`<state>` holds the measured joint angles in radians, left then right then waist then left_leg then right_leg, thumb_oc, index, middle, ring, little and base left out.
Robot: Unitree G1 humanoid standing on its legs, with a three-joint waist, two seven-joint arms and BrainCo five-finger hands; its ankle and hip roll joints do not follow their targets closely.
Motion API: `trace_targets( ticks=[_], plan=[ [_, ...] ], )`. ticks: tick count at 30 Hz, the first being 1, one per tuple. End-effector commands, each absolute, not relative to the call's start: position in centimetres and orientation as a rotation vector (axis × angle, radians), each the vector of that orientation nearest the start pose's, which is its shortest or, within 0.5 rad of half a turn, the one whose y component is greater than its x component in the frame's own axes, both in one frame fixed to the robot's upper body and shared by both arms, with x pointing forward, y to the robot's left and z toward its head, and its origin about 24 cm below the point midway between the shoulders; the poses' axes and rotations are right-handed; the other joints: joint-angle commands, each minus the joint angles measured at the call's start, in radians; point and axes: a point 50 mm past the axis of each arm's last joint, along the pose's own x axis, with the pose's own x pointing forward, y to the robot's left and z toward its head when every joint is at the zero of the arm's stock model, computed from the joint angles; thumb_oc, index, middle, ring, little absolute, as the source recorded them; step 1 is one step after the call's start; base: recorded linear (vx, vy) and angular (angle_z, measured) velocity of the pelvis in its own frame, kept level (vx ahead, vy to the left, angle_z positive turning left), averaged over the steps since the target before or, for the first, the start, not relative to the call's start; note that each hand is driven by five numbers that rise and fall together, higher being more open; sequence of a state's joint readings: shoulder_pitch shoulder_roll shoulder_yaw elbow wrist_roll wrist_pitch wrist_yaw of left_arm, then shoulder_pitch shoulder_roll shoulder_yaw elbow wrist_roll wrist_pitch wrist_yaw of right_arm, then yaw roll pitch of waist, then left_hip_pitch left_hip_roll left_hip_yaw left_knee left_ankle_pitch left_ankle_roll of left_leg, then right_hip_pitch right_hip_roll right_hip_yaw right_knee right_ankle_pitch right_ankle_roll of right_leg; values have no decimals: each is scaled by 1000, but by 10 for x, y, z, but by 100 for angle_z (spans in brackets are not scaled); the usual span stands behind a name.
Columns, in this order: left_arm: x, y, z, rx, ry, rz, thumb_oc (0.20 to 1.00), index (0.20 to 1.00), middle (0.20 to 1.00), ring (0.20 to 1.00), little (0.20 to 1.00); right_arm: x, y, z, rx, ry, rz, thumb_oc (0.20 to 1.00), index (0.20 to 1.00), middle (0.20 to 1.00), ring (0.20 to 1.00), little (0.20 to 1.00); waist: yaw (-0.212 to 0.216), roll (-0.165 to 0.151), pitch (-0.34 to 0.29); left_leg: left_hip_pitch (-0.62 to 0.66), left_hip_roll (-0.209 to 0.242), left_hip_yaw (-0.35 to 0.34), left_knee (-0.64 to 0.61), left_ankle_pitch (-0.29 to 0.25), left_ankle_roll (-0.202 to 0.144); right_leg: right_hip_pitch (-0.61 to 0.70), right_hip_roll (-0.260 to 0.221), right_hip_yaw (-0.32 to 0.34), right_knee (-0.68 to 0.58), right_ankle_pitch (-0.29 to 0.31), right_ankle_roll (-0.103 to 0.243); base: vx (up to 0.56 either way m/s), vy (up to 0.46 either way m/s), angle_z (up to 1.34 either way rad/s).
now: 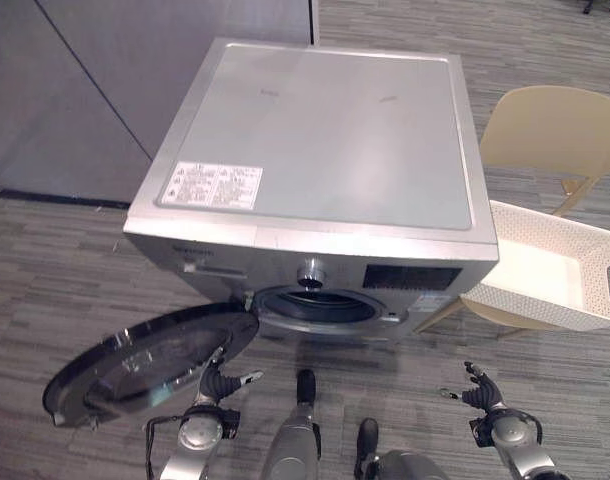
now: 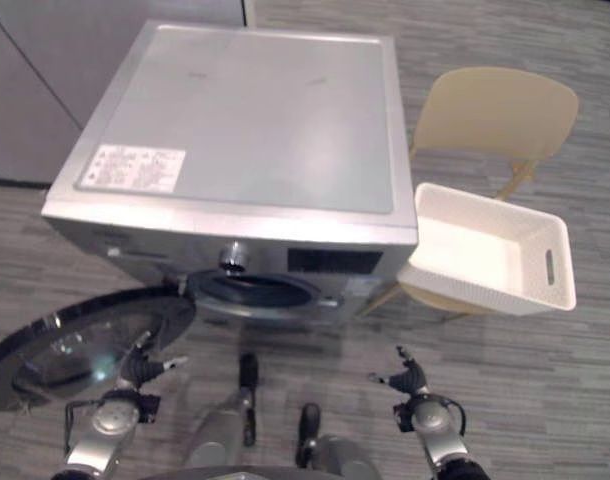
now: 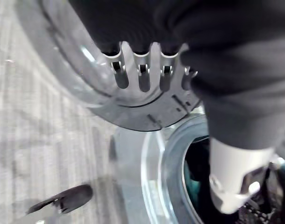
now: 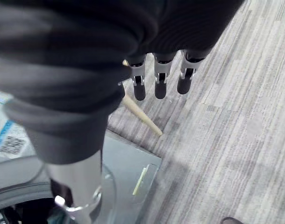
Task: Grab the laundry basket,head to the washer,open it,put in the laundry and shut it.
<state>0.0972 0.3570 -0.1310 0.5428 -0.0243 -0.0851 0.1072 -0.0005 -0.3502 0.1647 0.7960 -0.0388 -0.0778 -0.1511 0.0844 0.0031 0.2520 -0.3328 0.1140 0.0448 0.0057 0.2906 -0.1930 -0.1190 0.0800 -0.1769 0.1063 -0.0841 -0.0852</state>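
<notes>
Washer [image 1: 315, 150] stands with its round glass door [image 1: 150, 360] swung wide open toward the robot's left, drum opening [image 1: 315, 305] exposed on the front. Basket [image 1: 555, 265] sits empty on a beige chair [image 1: 560, 130] just beside the washer's right side, so laundry looks already loaded; dark and teal cloth [image 3: 191, 182] shows inside the drum.

Key relation — the door lies directly ahead of the left hand [image 1: 220, 385], whose fingers are relaxed and touching or nearly touching its rim, holding nothing. Likely next: push the door shut.

Right hand [image 1: 480, 390] hangs below the washer's front right corner, fingers loosely spread, empty, well apart from the door.

White label [image 1: 217, 185] on the washer top — print too small to read.
</notes>
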Motion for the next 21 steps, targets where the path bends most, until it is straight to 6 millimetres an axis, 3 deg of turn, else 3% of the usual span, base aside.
trace_targets(
  ticks=[1,2,3,15,16,19,21],
  plan=[
    [204,242,-56,416,440,65,1000,1000,1000,1000,1000,186,-251,-91,-479,639,-111,1000,1000,1000,1000,1000,-39,-63,-7,21,-126,37,129,-230,167,36,-99,29,-82,12,152,-228,118,50],
    [206,240,-53,423,421,51,1000,1000,1000,1000,1000,184,-254,-91,-486,646,-108,1000,1000,1000,1000,1000,-52,-74,-8,68,-119,22,160,-291,167,38,-124,16,-105,30,158,-158,137,46],
    [208,239,-50,426,406,51,1000,1000,1000,1000,1000,184,-254,-92,-484,649,-111,1000,1000,1000,1000,1000,-58,-77,-9,83,-114,13,174,-304,164,41,-131,12,-118,34,162,-71,94,57],
    [229,252,-18,601,268,76,1000,1000,1000,1000,1000,182,-256,-93,-481,660,-111,1000,1000,1000,1000,1000,-75,-75,-59,173,-126,22,76,-321,183,60,-159,2,-100,39,183,52,127,17],
    [234,258,-7,632,223,111,1000,1000,1000,1000,1000,181,-255,-94,-486,666,-104,1000,1000,1000,1000,1000,-76,-76,-70,195,-132,31,58,-329,192,57,-167,7,-76,39,194,80,153,-18],
    [239,262,3,651,182,140,1000,1000,1000,1000,1000,181,-253,-95,-489,669,-97,1000,1000,1000,1000,1000,-78,-75,-77,213,-137,42,47,-334,197,54,-174,17,-59,38,203,71,121,-14],
    [250,274,25,732,107,204,1000,1000,1000,1000,1000,180,-253,-94,-496,669,-85,1000,1000,1000,1000,1000,-85,-73,-83,228,-143,52,38,-340,204,51,-180,29,-47,41,213,54,91,-17]
  ],
)
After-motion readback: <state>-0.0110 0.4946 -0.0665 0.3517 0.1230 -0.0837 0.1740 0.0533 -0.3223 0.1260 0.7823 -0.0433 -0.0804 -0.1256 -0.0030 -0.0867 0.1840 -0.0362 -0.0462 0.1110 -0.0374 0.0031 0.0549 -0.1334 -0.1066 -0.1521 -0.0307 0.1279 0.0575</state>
